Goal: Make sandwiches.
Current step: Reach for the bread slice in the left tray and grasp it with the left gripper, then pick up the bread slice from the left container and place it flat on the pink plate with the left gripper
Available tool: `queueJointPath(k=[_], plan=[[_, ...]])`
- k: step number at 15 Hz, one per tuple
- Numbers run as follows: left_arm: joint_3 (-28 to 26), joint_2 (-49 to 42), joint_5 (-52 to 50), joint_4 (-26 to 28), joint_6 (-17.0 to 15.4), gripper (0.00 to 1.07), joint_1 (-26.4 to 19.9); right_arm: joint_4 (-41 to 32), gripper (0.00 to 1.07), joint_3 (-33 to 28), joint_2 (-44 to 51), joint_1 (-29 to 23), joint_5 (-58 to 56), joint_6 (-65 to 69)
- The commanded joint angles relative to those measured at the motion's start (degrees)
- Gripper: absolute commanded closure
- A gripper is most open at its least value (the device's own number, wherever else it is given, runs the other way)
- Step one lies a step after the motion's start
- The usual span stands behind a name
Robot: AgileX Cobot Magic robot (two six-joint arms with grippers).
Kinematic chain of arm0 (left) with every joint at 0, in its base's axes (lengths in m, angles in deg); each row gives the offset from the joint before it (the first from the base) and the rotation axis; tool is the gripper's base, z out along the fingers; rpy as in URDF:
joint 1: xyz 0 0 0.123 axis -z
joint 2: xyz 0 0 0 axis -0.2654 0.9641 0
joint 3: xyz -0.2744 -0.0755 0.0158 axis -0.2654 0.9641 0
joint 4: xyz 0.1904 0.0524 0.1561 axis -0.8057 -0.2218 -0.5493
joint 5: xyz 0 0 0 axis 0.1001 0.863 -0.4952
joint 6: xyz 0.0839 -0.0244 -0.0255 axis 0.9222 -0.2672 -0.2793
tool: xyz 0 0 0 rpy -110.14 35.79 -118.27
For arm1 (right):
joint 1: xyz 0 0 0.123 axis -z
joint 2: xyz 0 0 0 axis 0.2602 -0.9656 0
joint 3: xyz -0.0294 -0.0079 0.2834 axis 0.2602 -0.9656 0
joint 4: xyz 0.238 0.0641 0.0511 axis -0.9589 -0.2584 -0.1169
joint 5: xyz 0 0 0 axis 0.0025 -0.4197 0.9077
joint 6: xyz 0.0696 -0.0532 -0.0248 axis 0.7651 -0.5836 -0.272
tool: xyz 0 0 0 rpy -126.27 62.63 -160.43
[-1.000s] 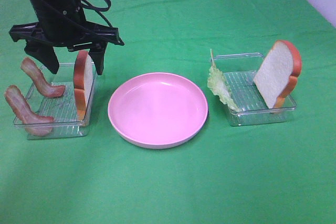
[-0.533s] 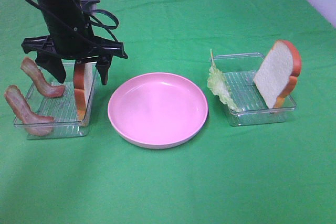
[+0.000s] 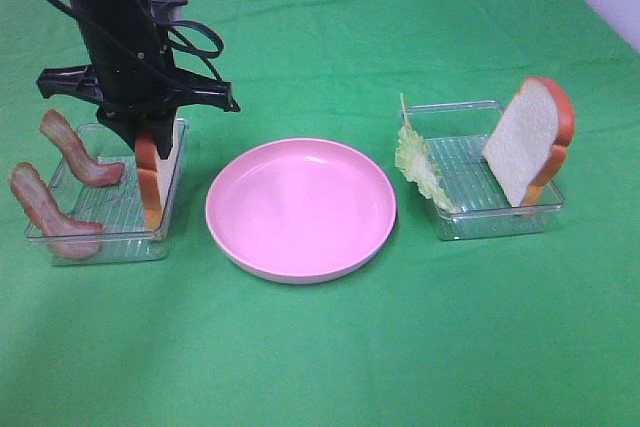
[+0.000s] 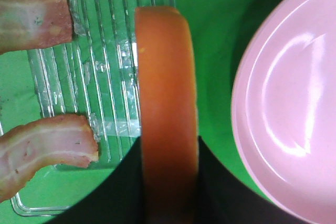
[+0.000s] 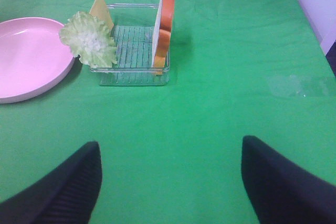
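A bread slice [image 3: 150, 185] with an orange-brown crust stands on edge in the left clear tray [image 3: 110, 239]. My left gripper [image 3: 149, 142] comes down from above and is shut on its top. In the left wrist view, both dark fingers [image 4: 122, 184] press the sides of the bread slice [image 4: 167, 93]. Two bacon strips [image 3: 78, 152] [image 3: 45, 212] lie in the same tray. The right tray [image 3: 480, 209] holds a lettuce leaf [image 3: 420, 162], a thin cheese slice [image 5: 101, 8] and another bread slice [image 3: 530, 137]. My right gripper [image 5: 170, 179] hangs open over bare cloth, short of that tray.
A round pink plate [image 3: 300, 209] sits between the two trays with nothing on it. Green cloth covers the whole table. The left arm's black body and cables [image 3: 120, 17] rise above the left tray.
My left gripper dropped lower over the left tray's bread slice, and its wide-spread fingers closed in on the slice. The right side has not moved.
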Motion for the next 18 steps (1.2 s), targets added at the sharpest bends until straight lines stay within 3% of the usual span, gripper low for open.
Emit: queueJointPath(k=[1,3,8,9,14,15,16,18], plan=[[-0.23,-0.23,0.17,-0.29,-0.4,1.07,0.23,0.17,0.37,0.0,0.8,-0.11,0.06,-0.57],[-0.23,-1.15,1.09,-0.17,-0.23,1.07,0.23,0.17,0.37,0.0,0.8,-0.11,0.06,-0.57],[-0.23,-12.38,4.81,0.34,6.07,1.07,0.11,0.17,0.37,0.0,0.8,-0.11,0.06,-0.57],[-0.23,-14.73,4.7,2.58,8.02,1.07,-0.92,0.17,0.37,0.0,0.8,-0.11,0.06,-0.57],[-0.11,-15.58,4.3,27.5,23.89,1.07,-13.18,0.17,0.37,0.0,0.8,-0.11,0.06,-0.57],[-0.11,-13.75,4.13,33.17,28.65,1.07,-13.81,0.17,0.37,0.0,0.8,-0.11,0.06,-0.57],[-0.11,-11.97,3.95,36.61,31.28,1.07,-13.81,0.17,0.37,0.0,0.8,-0.11,0.06,-0.57],[-0.11,-7.56,3.84,43.37,34.15,1.07,-13.81,0.17,0.37,0.0,0.8,-0.11,0.06,-0.57]])
